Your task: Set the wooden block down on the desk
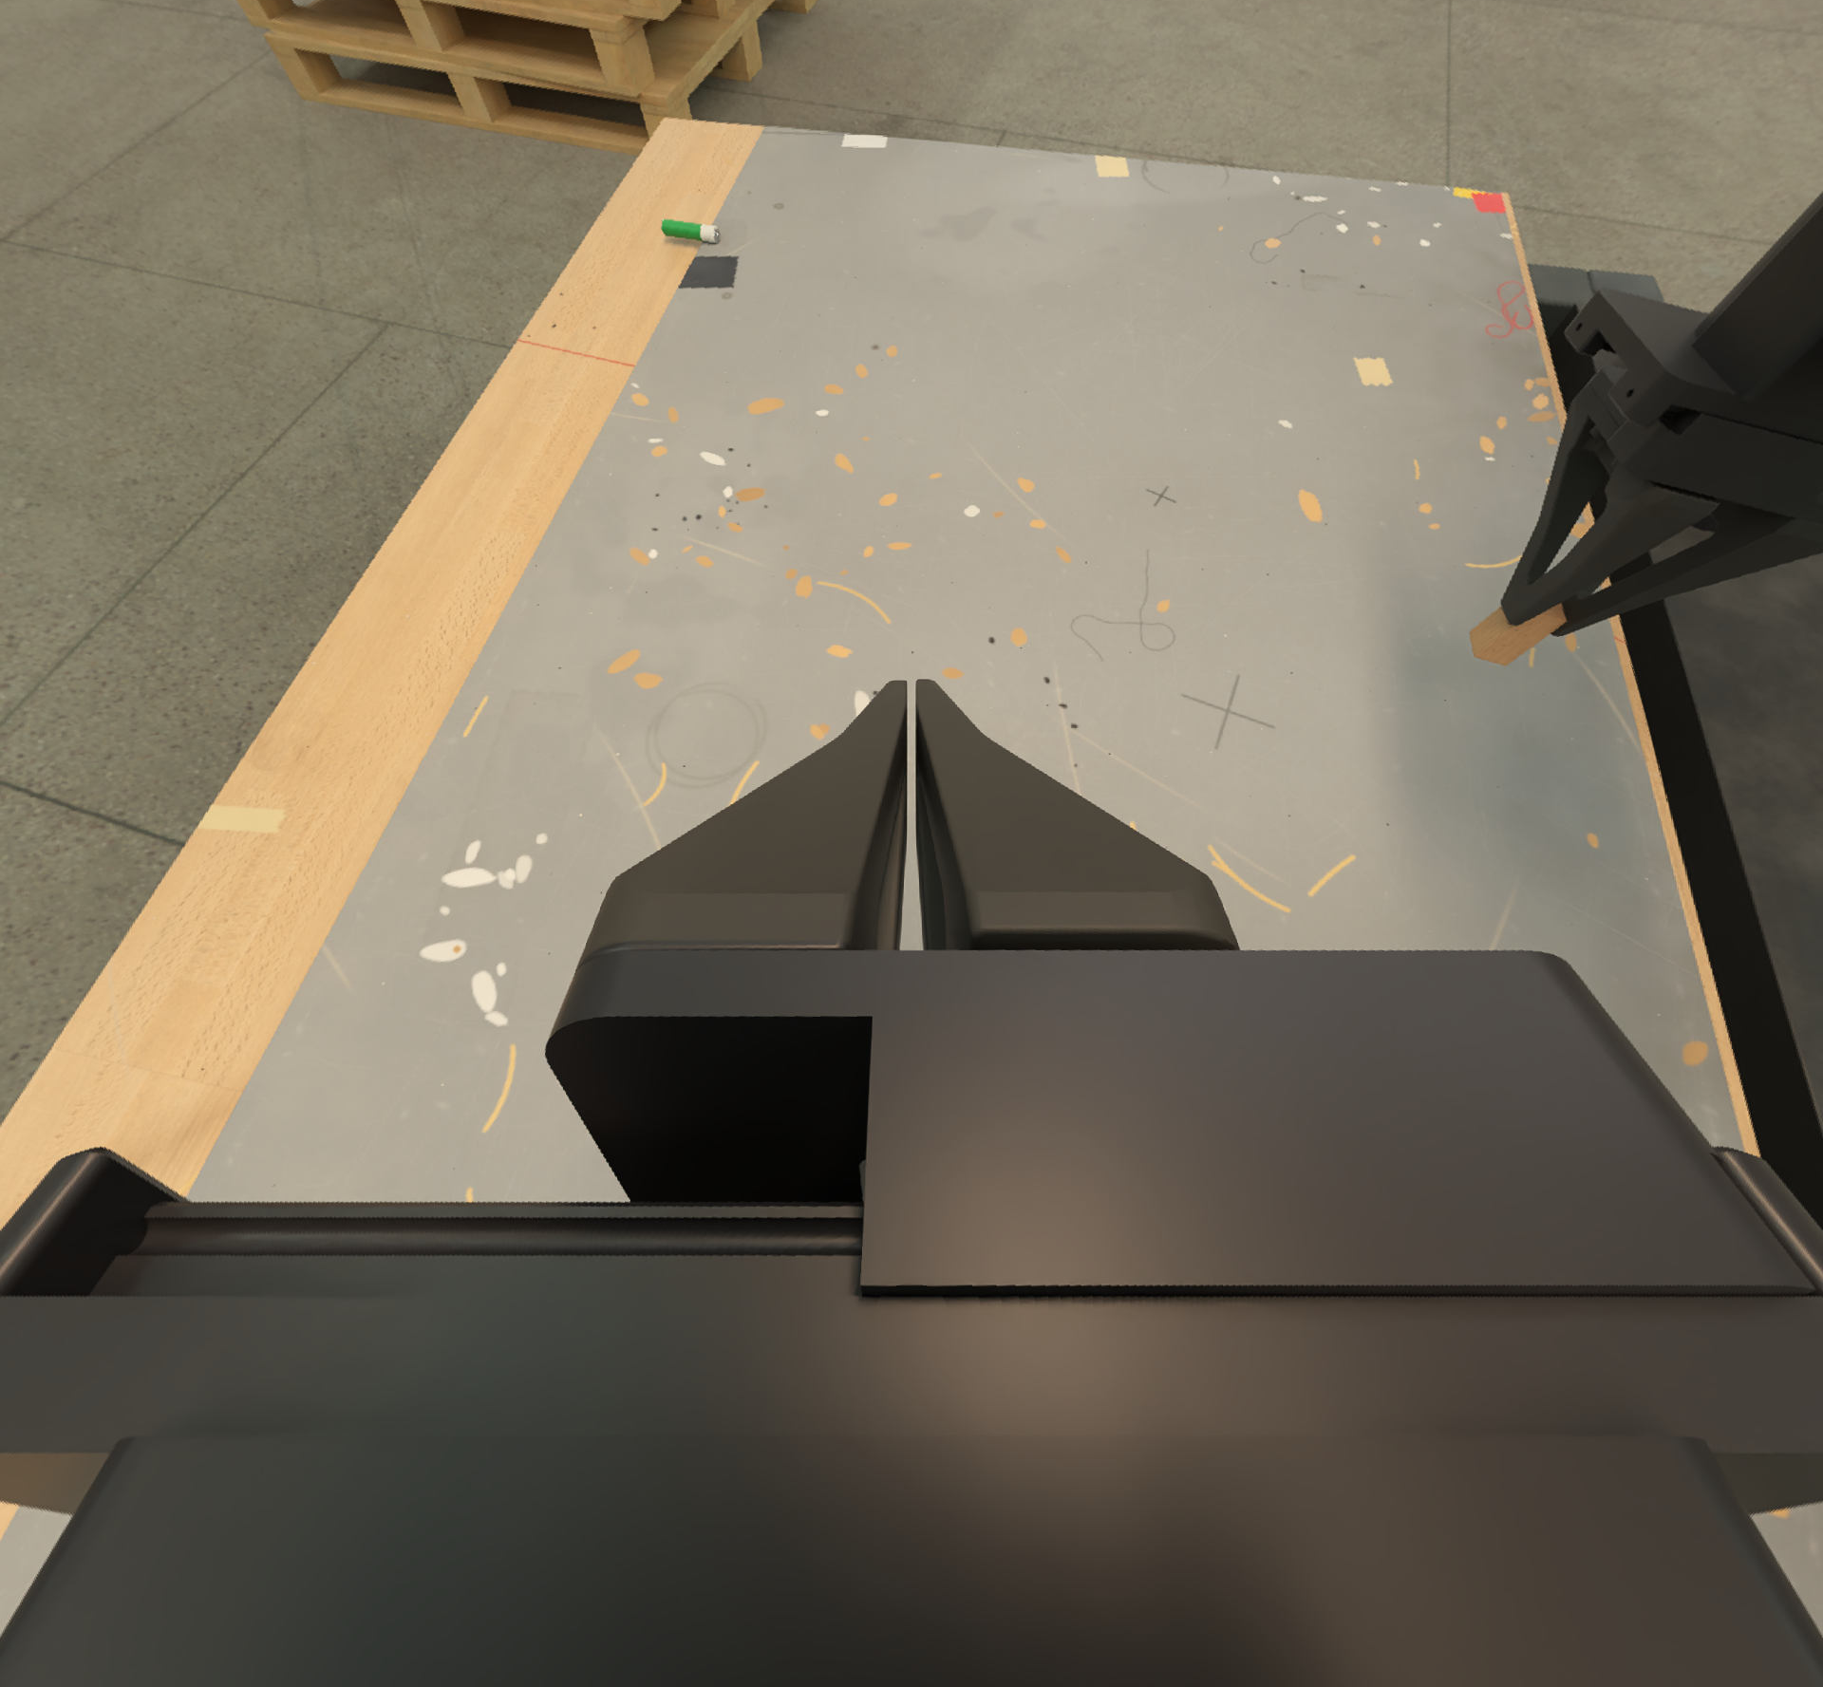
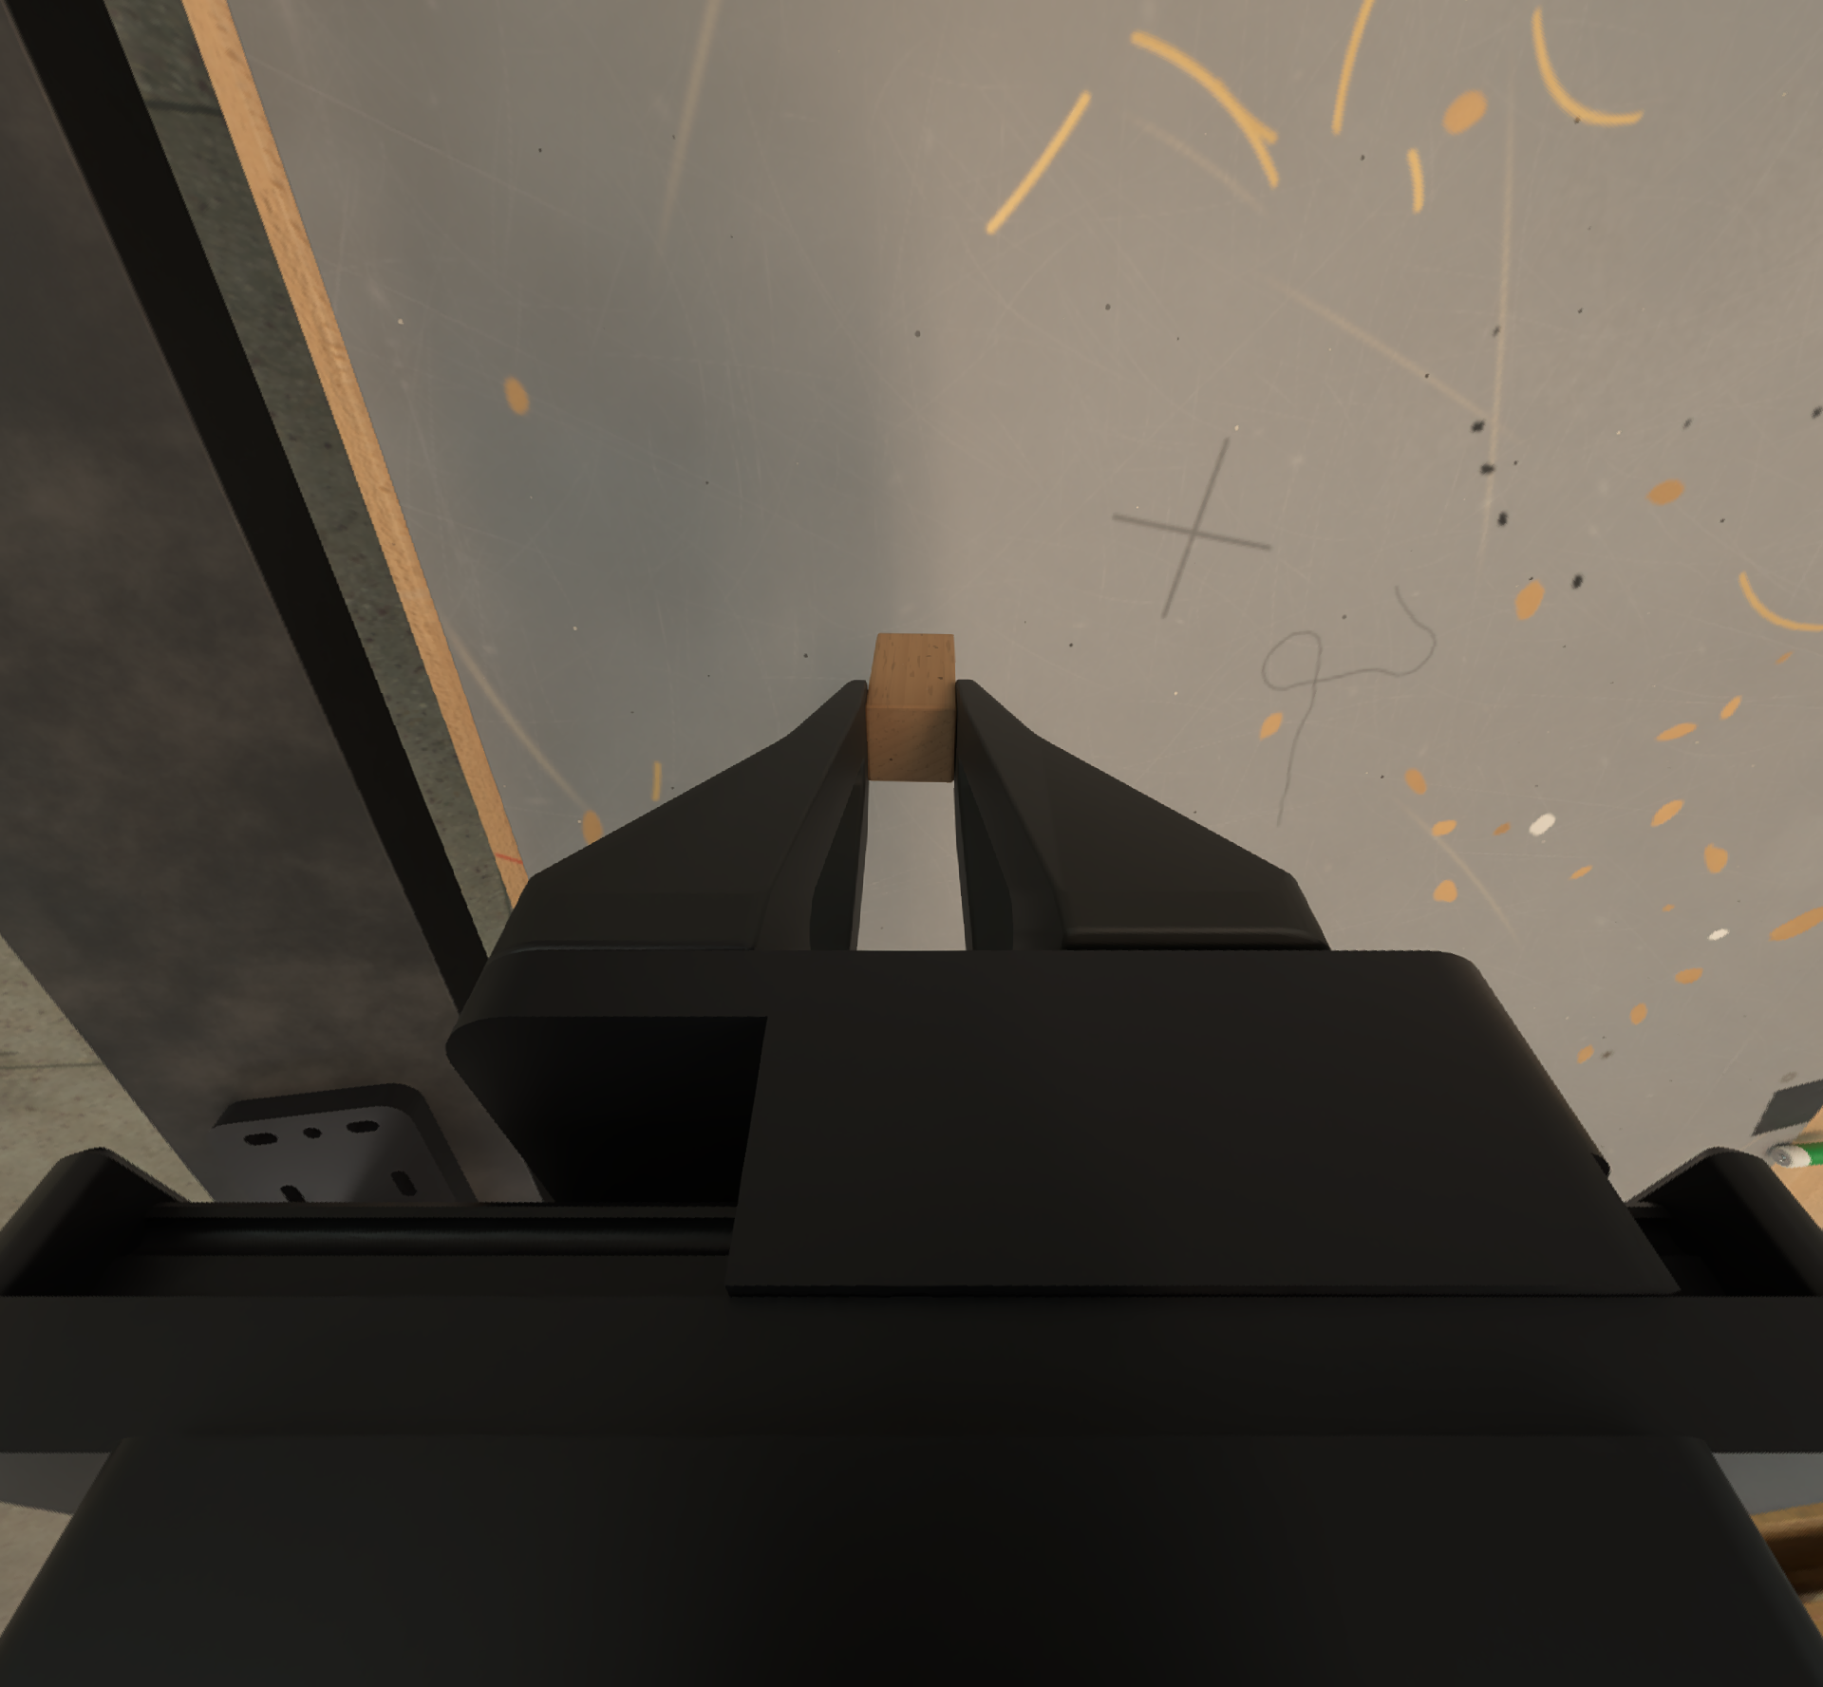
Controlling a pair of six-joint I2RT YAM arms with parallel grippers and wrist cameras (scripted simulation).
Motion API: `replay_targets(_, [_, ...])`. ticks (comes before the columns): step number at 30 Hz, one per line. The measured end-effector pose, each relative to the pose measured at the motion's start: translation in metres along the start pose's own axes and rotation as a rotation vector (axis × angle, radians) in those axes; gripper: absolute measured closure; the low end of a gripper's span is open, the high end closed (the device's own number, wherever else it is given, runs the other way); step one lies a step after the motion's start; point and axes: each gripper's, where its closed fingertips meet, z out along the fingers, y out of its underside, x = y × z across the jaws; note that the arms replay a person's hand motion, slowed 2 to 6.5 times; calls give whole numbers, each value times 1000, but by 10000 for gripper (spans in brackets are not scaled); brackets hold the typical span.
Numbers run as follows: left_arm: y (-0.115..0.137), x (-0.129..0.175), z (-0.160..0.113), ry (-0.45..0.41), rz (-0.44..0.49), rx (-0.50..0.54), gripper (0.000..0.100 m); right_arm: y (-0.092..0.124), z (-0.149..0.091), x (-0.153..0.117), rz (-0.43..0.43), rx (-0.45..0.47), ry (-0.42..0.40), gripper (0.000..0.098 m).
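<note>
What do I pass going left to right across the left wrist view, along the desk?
Green marker on the desk's wooden left strip → left gripper, fingers together over the middle → wooden block → right gripper shut on it near the right edge.

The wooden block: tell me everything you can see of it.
The wooden block is small, squarish, of pale unfinished wood with fine speckled grain and sharp edges. The right gripper pinches it by two opposite sides at the fingertips, its far end sticking out past them. In the left wrist view it sits low over the grey desk near the right edge; contact with the surface cannot be told.
</note>
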Motion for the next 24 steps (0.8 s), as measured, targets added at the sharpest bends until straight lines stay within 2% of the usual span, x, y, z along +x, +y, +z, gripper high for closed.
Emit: replay_targets(24, [0, 0, 0, 3, -1, 0, 987, -3, 5, -1, -7, 7, -11, 834])
